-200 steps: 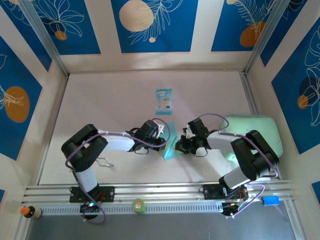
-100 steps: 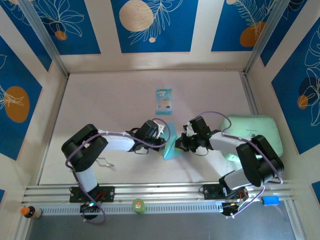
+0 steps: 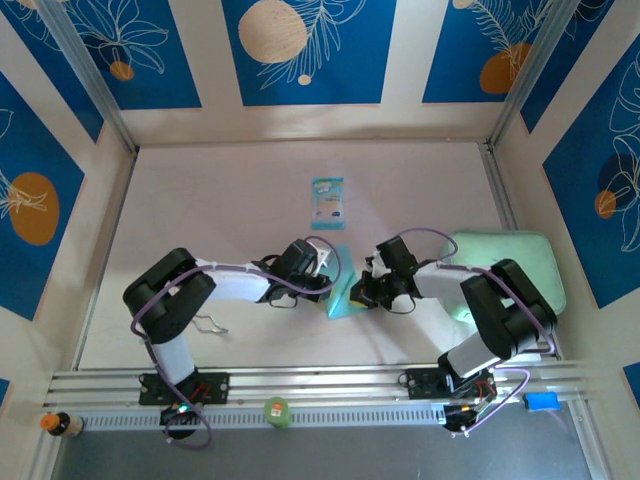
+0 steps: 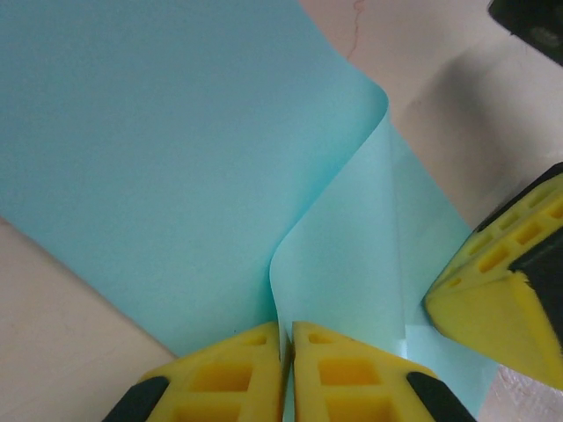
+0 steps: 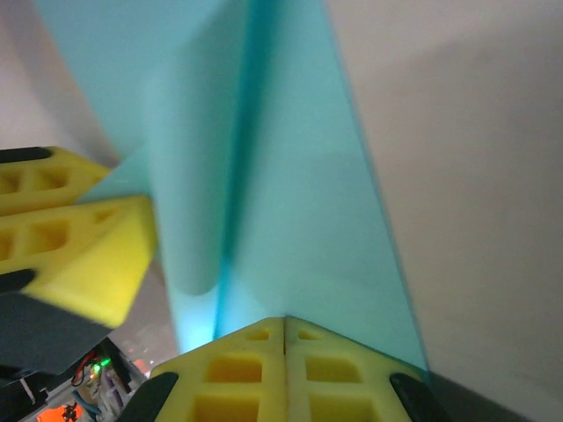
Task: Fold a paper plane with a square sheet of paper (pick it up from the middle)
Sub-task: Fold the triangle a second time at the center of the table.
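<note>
Light-blue and partly folded, the square sheet of paper sat toward the near side of the table, right between the two arms. The left gripper had its yellow fingers squeezed together on one edge, with a flap curling up just ahead. The right gripper was resting shut on top of the paper, the sheet rising into a ridge in front of it. A teal-and-white packet lay further back, and a pale green pad off to the right.
</note>
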Available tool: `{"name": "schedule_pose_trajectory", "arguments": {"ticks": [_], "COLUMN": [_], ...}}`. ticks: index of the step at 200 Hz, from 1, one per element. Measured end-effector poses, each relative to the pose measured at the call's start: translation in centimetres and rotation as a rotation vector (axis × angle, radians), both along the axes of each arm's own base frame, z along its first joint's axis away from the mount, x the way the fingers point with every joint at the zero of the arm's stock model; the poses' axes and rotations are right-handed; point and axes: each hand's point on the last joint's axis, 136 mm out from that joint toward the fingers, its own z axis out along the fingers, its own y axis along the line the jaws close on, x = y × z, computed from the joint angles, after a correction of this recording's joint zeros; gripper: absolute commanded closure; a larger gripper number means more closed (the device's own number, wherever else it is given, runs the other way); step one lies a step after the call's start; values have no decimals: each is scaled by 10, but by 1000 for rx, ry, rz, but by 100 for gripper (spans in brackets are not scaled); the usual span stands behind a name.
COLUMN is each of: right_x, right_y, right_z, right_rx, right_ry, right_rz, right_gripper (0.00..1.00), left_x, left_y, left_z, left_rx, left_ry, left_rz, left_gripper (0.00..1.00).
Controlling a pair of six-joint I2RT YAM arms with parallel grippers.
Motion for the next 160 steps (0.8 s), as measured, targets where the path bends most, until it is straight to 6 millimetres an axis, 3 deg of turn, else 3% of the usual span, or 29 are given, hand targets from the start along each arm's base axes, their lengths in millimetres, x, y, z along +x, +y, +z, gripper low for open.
{"name": "schedule_pose_trajectory", "arguments": {"ticks": [160], "right_x": [0], "right_y": [0], "right_z": [0], "right_rx": [0], "right_ry": [-3], "right_rz": [2], "right_gripper": [98], "left_x": [1], "left_y": [-2], "left_z": [2], "left_rx": [-2], "left_ry": [-8], "left_rz": [-10], "left_gripper": [88]}}
